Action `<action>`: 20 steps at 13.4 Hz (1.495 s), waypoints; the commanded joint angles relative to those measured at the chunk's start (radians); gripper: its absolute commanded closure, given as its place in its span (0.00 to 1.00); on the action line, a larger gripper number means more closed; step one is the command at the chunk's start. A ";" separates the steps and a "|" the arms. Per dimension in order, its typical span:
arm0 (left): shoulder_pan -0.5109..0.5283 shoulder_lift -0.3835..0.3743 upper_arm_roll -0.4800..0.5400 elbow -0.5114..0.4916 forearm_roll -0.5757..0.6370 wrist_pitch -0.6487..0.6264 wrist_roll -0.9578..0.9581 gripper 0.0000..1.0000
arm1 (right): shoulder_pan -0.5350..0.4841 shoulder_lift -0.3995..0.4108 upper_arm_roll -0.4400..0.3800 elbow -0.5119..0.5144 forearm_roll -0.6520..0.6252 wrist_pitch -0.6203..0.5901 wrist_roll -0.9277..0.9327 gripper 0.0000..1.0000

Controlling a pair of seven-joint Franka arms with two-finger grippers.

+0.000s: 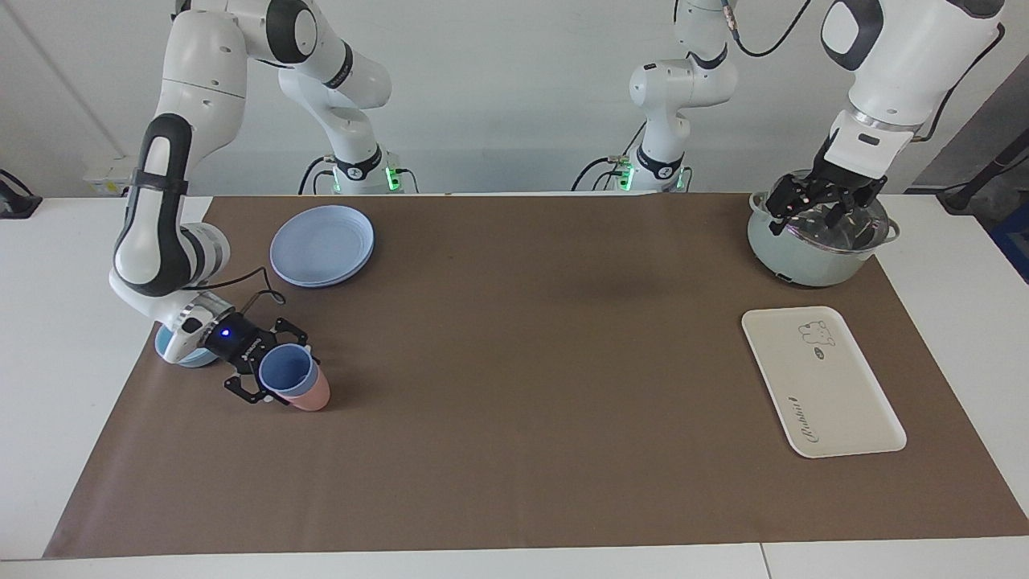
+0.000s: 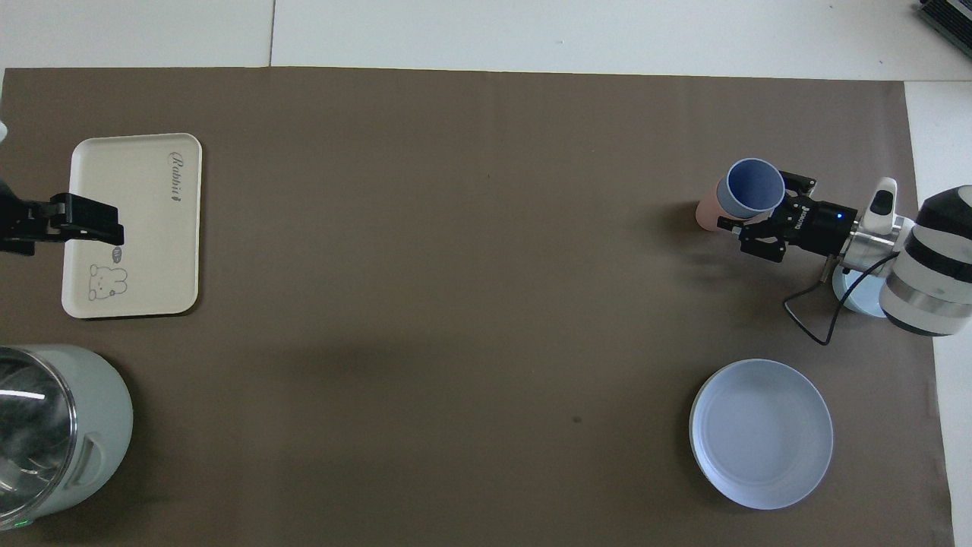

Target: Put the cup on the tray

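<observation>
Your left gripper hangs over the pot, jaws apart. Farther out lies the tray, near the tabletop's edge at the left arm's end. Your right gripper has its jaws clamped on the cup, nested in a pink cup, open tabletop between.

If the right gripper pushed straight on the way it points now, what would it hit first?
The right gripper is already shut on the blue cup, which sits nested in the pink cup. Going straight on, it would push that pair ahead across bare mat; nothing else seems to lie in that line, though depth is uncertain.
</observation>
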 commanded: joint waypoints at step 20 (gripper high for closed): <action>-0.402 0.216 -0.015 0.056 -0.636 0.492 -0.565 0.12 | 0.419 -0.435 0.010 0.208 -1.262 -0.105 1.167 1.00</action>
